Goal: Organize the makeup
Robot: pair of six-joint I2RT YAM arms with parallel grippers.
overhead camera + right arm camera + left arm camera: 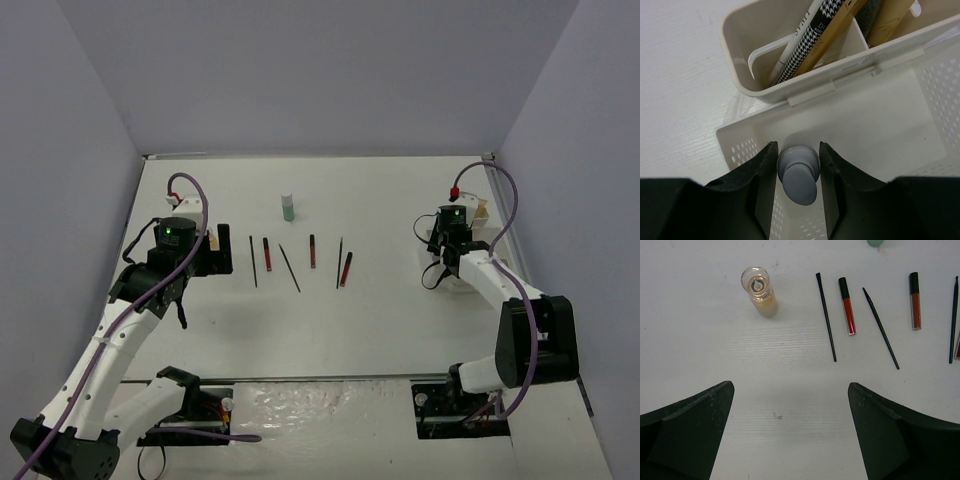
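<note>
At white tray [880, 120]: right end effector [797, 151] grasping grey bottle [799, 176] | left end effector [791, 386] released

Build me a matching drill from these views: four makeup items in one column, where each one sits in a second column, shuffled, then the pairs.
Items
1. grey bottle
2. beige bottle
3. green-based bottle
4. houndstooth stick

Places
A. in a compartment of the white tray
B. on the table, beyond the row of sticks
C. between the jaws of the right gripper
D. on the table, left of the row of sticks

Pairs: 1-C, 2-D, 3-B, 4-A
</note>
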